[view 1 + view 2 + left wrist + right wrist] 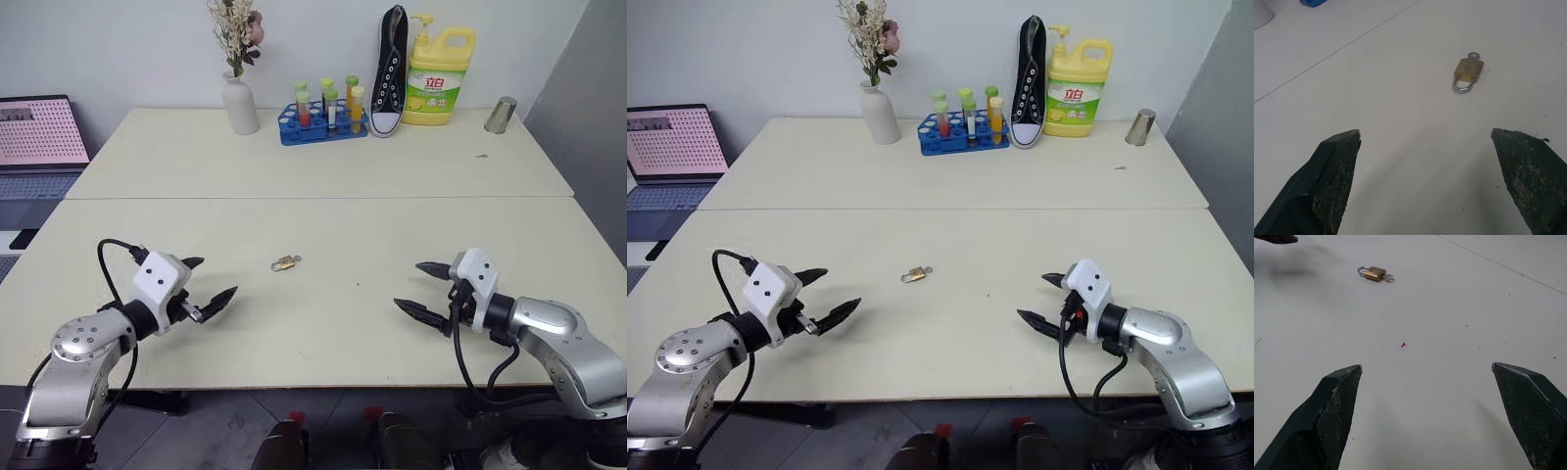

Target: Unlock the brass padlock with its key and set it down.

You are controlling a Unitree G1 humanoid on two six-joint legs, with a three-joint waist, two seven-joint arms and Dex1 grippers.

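Cream table (323, 157) carries at its far edge a yellow dish-soap jug (440, 76) with a green label bearing red characters too small to read, a black sneaker (390, 70) leaned upright, a blue tube rack (321, 125), a white vase (240, 105). Left gripper (204, 288) and right gripper (423, 289) hover low over the near table, both spread wide, holding nothing. Brass padlock (285, 262) lies flat between them, well apart from both: gold body, thin silver shackle closed, key (1474, 56) in the base.

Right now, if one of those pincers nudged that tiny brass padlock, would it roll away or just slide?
The brass padlock lies flat on its side, so it would probably slide, not roll. The table looks smooth, so it may skid easily. Metal and very small, it is likely stiff and fiddly to pinch.
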